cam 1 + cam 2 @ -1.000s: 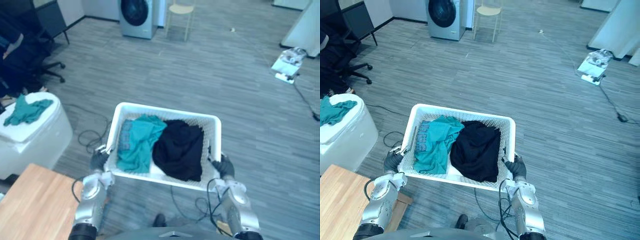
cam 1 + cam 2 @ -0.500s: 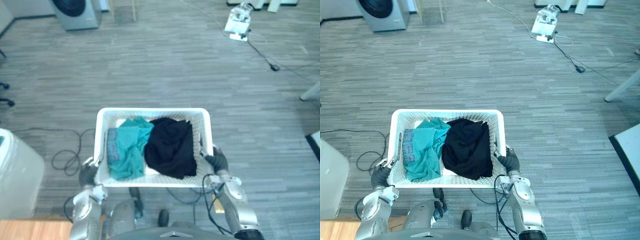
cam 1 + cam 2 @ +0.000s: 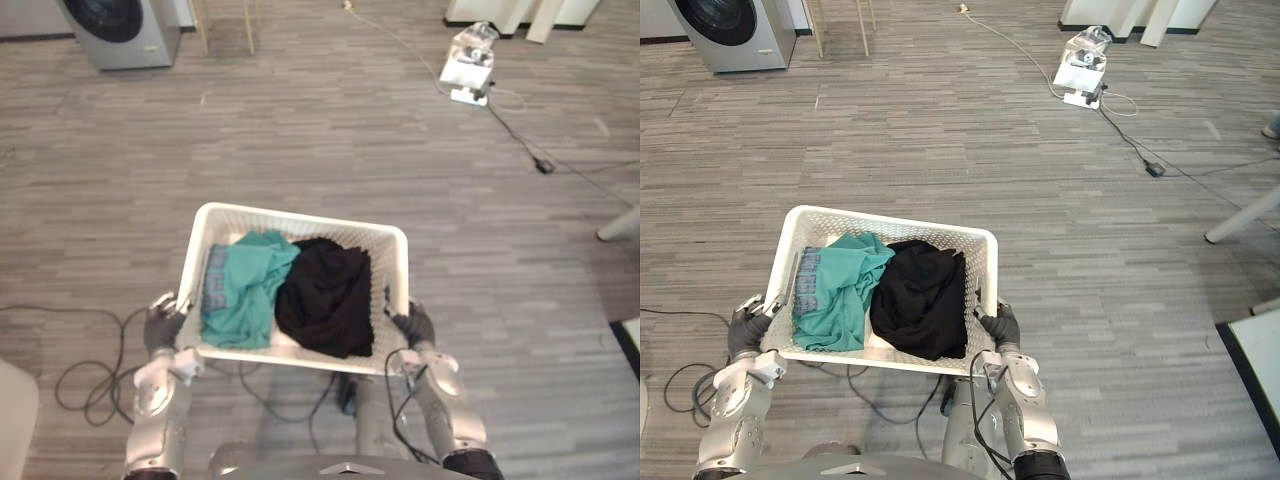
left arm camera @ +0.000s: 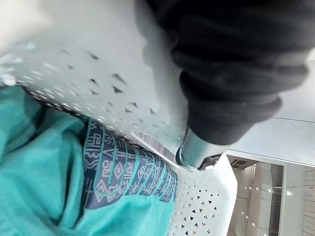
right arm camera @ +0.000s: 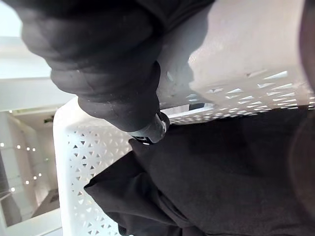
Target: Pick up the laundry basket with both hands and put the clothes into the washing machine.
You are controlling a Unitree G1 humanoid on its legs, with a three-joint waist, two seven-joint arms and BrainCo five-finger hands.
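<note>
Left hand [image 3: 163, 325] and right hand [image 3: 413, 325] each curl over an end rim of the basket [image 3: 300, 218], holding it level so the clothes [image 3: 245, 290] don't spill; the washer [image 3: 120, 25] stands well ahead.

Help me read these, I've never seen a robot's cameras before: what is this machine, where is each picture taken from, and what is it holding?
This is a two-legged humanoid robot with two arms and fingered hands. The two wide pictures come from a stereo camera on its head, looking down at one scene. The two close-ups come from cameras on its wrists, looking along each hand. Its left hand and right hand grip opposite sides of a white laundry basket, held above the grey floor. Inside lie a teal garment on the left and a black garment on the right. A washing machine stands far ahead, to the left.
</note>
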